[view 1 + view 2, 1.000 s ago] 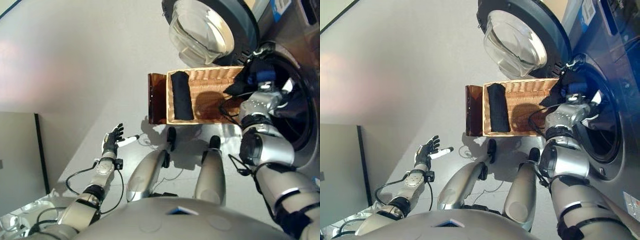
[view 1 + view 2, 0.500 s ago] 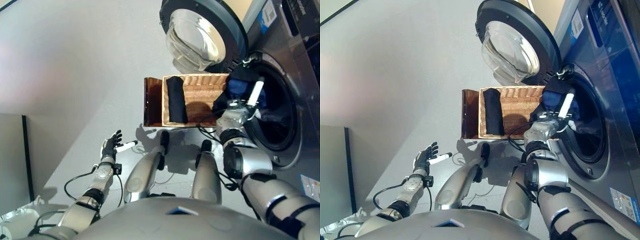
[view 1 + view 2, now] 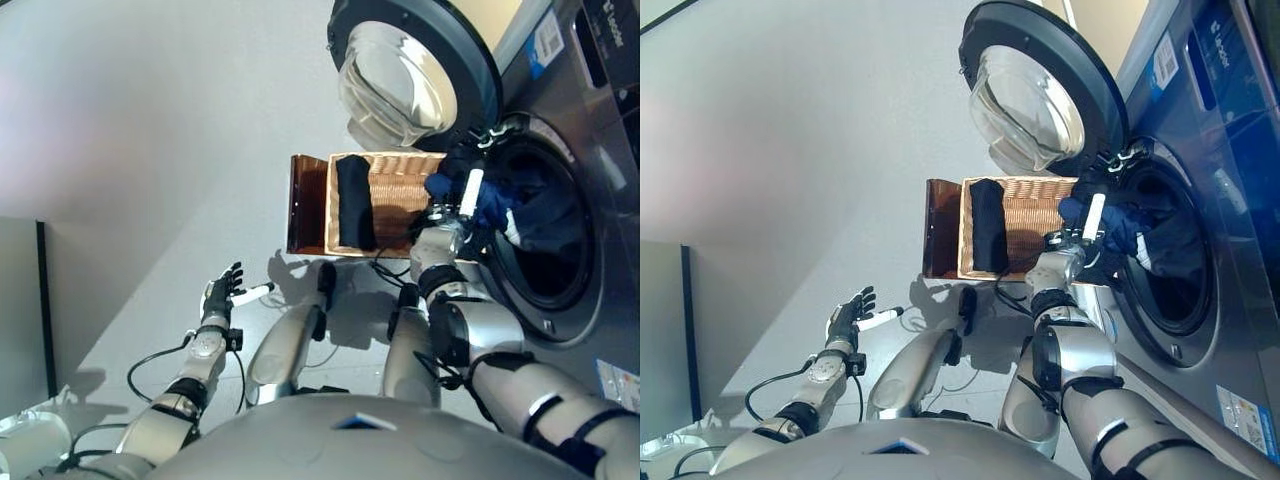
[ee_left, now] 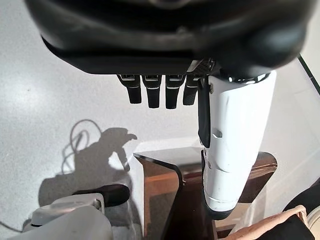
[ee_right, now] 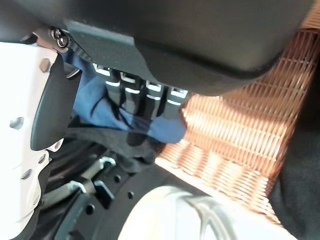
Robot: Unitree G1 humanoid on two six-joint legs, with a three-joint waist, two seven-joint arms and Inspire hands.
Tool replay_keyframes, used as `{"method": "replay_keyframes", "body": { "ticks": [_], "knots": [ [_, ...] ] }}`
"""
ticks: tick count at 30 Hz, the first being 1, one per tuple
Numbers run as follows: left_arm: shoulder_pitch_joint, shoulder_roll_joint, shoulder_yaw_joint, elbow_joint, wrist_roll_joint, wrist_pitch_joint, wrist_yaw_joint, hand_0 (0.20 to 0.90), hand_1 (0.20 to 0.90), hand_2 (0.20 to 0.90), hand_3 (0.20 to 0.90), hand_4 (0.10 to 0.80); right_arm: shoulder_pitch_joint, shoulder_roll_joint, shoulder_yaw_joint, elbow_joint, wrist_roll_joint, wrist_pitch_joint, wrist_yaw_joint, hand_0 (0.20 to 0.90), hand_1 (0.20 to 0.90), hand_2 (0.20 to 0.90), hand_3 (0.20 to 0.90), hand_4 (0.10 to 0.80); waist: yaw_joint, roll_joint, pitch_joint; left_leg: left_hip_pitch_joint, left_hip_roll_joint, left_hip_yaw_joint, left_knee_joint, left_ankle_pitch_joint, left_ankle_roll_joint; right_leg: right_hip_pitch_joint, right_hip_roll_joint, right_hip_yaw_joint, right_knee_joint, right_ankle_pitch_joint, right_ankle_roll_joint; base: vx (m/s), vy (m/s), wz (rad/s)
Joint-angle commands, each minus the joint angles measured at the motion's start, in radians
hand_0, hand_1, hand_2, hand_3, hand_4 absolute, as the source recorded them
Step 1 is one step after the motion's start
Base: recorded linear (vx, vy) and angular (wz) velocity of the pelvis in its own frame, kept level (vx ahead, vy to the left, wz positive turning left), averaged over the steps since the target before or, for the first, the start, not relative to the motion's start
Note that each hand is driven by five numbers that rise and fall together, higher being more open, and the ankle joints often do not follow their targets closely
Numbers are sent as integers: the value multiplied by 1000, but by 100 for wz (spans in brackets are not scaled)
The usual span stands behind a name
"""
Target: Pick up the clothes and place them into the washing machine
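The right hand (image 3: pixel 1087 225), fingers spread by blue cloth (image 3: pixel 1118 222), was at the washing machine (image 3: pixel 1200 200) opening for loading; the left hand (image 3: pixel 847 318), fingers spread, hung idle well away.

Stickers and panel print on the washing machine (image 3: pixel 1230 150), seemingly too small to read

Right hand (image 3: pixel 1080 232) is open by blue garment (image 3: pixel 1120 222) at the washing machine (image 3: pixel 1200 170) opening.

One washing machine (image 3: pixel 1200 200), one wicker basket (image 3: pixel 1025 232), one black garment (image 3: pixel 988 238), one blue garment (image 3: pixel 1118 222).
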Motion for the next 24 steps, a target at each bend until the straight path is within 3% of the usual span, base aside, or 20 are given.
{"method": "replay_keyframes", "body": {
  "ticks": [1, 10, 12, 13, 14, 20, 24],
  "knots": [
    [-34, 47, 53, 37, 10, -33, 39, 900, 900, 900, 900, 800, -11, -15, 33, -37, -23, -28, 58, 900, 900, 900, 900, 800, 23, -20, -30, -29, -39, -4, 60, -102, -32, 58, 12, -7, -163, 107, -57, 0, 0, 0],
    [-28, 53, 50, 26, 6, -40, 51, 900, 900, 900, 900, 800, -33, -38, 2, -46, -48, -63, -17, 900, 900, 900, 900, 800, 26, 4, -20, -32, -42, -9, 58, -97, -34, 52, 11, -11, -158, 102, -58, 0, 0, 0],
    [-26, 53, 49, 30, 9, -41, 55, 900, 900, 900, 900, 800, -31, -41, -5, -47, -52, -64, -23, 554, 554, 554, 554, 553, 25, 6, -23, -33, -41, -8, 57, -98, -34, 52, 10, -10, -158, 101, -58, 0, 0, 0],
    [-26, 53, 48, 30, 10, -41, 55, 900, 900, 900, 900, 800, -31, -41, -5, -47, -52, -64, -23, 549, 549, 549, 549, 549, 25, 6, -23, -34, -41, -8, 57, -98, -34, 52, 11, -10, -158, 101, -58, 0, 0, 0],
    [-24, 52, 48, 29, 8, -42, 56, 900, 900, 900, 900, 800, -32, -49, -9, -44, -52, -65, -24, 900, 900, 900, 900, 800, 25, 7, -25, -37, -41, -7, 59, -99, -34, 48, 10, -10, -156, 100, -58, 0, 0, 0],
    [-18, 49, 55, 22, 4, -53, 50, 900, 900, 900, 900, 800, -33, -104, -14, -58, -107, -67, -35, 900, 900, 900, 900, 800, 24, 10, -40, -39, -39, -7, 52, -99, -35, 44, 12, -7, -157, 97, -58, 5, -3, 1],
    [-6, 63, 67, 9, -2, -63, 42, 900, 900, 900, 900, 800, -68, -228, -48, -96, -204, -91, -88, 900, 900, 900, 900, 800, 22, 6, -55, -36, -38, -10, 48, -101, -36, 43, 12, -10, -158, 94, -57, 8, -5, 0]
  ]
}}
